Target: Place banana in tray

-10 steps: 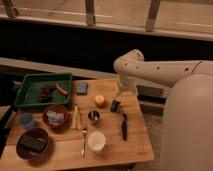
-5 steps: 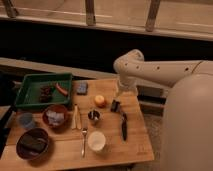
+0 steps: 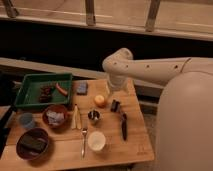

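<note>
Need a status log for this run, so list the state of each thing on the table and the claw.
banana, lying flat on the table beside a brown bowl, outside the tray, unheld
tray, on the table, holds dark items and a reddish piece, no banana
claw, low over the table beside the orange fruit, apart from the banana
orange fruit, resting on the table
white cup, upright
fork, lying flat

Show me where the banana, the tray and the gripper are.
banana [image 3: 76, 118], camera view, middle of the fruit.
tray [image 3: 45, 76], camera view, far rim.
gripper [image 3: 115, 105], camera view, its tip, just right of the orange [image 3: 100, 100].
</note>
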Tool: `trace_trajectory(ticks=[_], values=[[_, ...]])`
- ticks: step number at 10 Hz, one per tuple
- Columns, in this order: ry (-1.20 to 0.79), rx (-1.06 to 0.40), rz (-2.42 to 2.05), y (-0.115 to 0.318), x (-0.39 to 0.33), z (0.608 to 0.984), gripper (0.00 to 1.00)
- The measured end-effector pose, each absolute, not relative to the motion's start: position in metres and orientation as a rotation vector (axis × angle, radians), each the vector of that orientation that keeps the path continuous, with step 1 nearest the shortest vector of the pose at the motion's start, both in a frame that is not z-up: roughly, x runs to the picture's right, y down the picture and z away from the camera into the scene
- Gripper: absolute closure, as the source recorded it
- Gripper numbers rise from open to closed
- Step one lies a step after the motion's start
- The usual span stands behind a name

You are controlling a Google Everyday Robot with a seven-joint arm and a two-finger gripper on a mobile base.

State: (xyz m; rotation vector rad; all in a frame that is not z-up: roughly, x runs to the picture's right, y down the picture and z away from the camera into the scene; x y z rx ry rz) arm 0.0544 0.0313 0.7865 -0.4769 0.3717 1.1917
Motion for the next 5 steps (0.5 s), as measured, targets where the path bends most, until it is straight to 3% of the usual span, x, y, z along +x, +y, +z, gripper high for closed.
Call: trace_trajectory(ticks=[5], values=[[0.242, -0.621, 0.884, 0.076, -0.082, 0.756, 0.26]])
